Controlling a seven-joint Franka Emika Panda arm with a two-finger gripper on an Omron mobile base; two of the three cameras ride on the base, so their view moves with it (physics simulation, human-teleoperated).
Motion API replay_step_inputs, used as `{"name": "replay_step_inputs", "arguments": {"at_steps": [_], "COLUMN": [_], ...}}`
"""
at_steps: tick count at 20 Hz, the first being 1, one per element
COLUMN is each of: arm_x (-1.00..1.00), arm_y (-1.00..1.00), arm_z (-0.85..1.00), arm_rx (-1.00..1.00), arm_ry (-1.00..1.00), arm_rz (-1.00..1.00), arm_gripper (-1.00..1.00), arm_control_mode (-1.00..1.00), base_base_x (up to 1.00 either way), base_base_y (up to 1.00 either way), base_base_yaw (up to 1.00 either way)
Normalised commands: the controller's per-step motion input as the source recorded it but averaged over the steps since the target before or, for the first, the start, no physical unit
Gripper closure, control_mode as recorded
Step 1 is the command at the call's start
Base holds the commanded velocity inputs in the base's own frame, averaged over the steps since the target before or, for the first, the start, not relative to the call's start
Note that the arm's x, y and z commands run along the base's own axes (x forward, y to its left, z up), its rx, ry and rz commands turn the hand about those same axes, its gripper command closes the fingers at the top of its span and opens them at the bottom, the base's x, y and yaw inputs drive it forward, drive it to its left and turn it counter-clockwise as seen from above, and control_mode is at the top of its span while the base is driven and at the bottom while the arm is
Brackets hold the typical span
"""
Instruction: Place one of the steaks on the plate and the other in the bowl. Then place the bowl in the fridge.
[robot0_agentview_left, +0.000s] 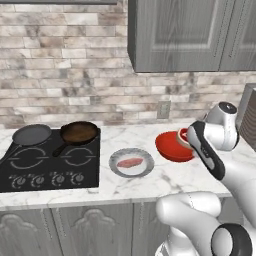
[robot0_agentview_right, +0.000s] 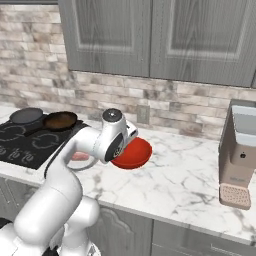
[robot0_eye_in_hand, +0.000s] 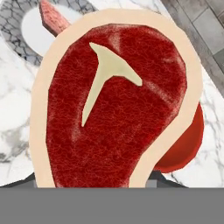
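Observation:
The rounder red steak with its pale fat rim sits close in front of the hand camera and hides the fingertips. It hangs tilted over the red bowl, whose edge shows beneath it. My gripper is shut on this steak at the bowl's right side. The flat pink steak lies on the grey plate, left of the bowl; a corner of that steak appears in the hand view. The bowl shows past my wrist. The fridge is out of view.
A black cooktop at the left carries two dark frying pans. A coffee machine stands on the counter at the right. Grey cupboards hang overhead above the brick wall.

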Motion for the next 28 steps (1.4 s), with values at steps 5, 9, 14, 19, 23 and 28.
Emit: {"name": "replay_step_inputs", "arguments": {"at_steps": [5, 9, 14, 19, 23, 28], "arm_x": [0.53, 0.44, 0.24, 0.25, 0.27, 0.23], "arm_y": [-0.09, -0.04, -0.06, -0.01, 0.00, -0.03], "arm_z": [0.00, -0.04, -0.22, -0.29, -0.37, -0.45], "arm_rx": [0.02, 0.00, 0.00, 0.00, 0.00, 0.00], "arm_ry": [0.15, 0.12, 0.04, 0.03, 0.07, 0.10], "arm_rz": [0.00, 0.00, 0.00, 0.00, 0.00, 0.01], "arm_gripper": [1.00, 1.00, 1.00, 1.00, 1.00, 1.00], "arm_control_mode": [-1.00, -1.00, -1.00, -1.00, -1.00, -1.00], "base_base_x": [0.00, 0.00, 0.00, 0.00, 0.00, 0.00], "base_base_y": [0.00, 0.00, 0.00, 0.00, 0.00, 0.00], "base_base_yaw": [0.00, 0.00, 0.00, 0.00, 0.00, 0.00]}}
